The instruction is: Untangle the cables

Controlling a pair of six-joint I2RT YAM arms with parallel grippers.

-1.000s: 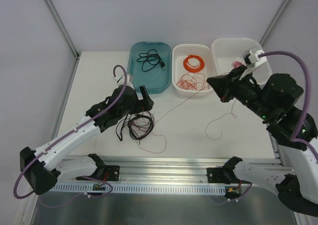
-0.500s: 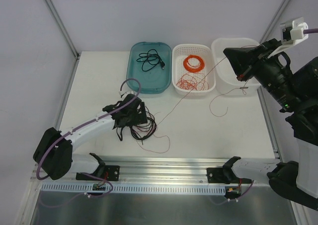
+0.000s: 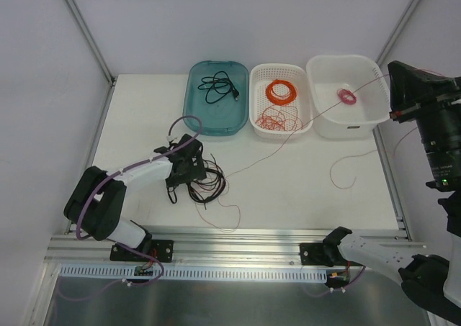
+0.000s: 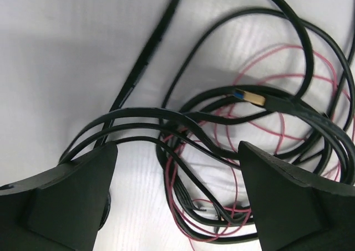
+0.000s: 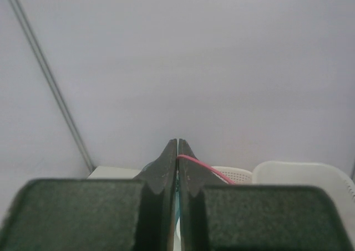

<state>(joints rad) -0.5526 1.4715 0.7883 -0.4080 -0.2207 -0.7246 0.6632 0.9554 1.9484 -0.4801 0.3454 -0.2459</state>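
The cables point(image 3: 205, 183) lie as a loose clump on the white table point(image 3: 288, 196) directly beneath the left gripper point(image 4: 176, 151), whose matte black wedge-shaped fingers point(image 4: 72, 195) stand spread apart, straddling glossy loops of black cord point(image 4: 150, 47) threaded with thin pinkish-red wire point(image 4: 280, 47). One strand of that wire runs slack away to the right gripper point(image 5: 177, 147), pinched between its closed, tapered jaws.

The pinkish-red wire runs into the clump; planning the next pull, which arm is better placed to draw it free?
Right. Its pincer is shut on the pinkish-red wire, which runs slack from the clump. The left pincer is open, low over the black cord, and is better suited to pinning.
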